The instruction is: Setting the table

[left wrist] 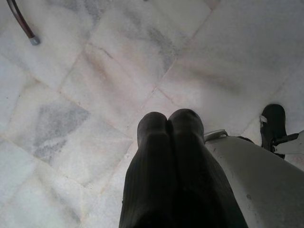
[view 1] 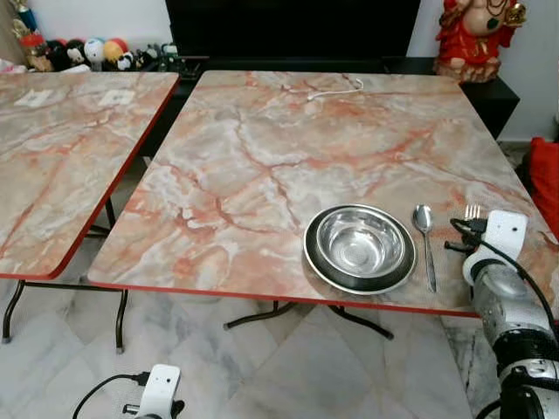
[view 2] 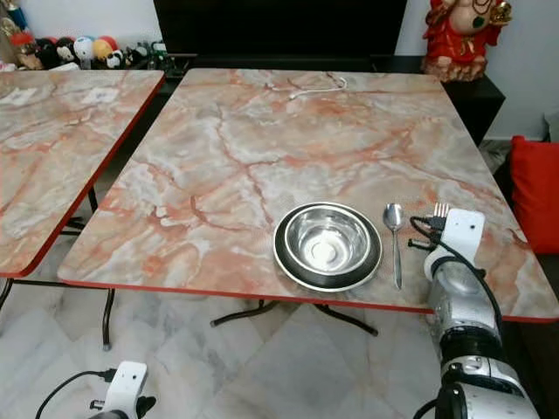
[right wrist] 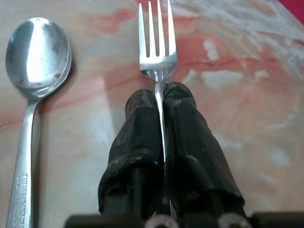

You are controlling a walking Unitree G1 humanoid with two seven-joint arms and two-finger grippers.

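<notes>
Two marble-patterned tables are in front of us, and the one that matters is the nearer table (view 1: 288, 148) with its red edge running along our side. Close to that edge we see a steel bowl (view 1: 360, 243) nested in a dark plate (view 1: 316, 262), and just to the right of them lies a spoon (view 1: 425, 240), bowl end pointing away from us, handle toward the edge. Now over to our right gripper (right wrist: 161, 97), out over the tabletop just right of the spoon: its two black fingers are pinched tight together on the handle of a fork (right wrist: 157, 42), tines sticking out ahead and pointing toward the far side of the table. From the head camera we catch only the tine tips (view 1: 472, 211) peeking past the white wrist housing. Fork and spoon run roughly parallel, side by side, with a strip of bare table between them; we cannot tell whether the fork is resting on the surface or just above it. Down low on the other side, our left gripper (left wrist: 167, 118) hangs idle over the pale marble floor (left wrist: 95, 95), fingers pressed together with nothing between them. Far across the table lies a thin white wire hanger (view 1: 336, 89).
</notes>
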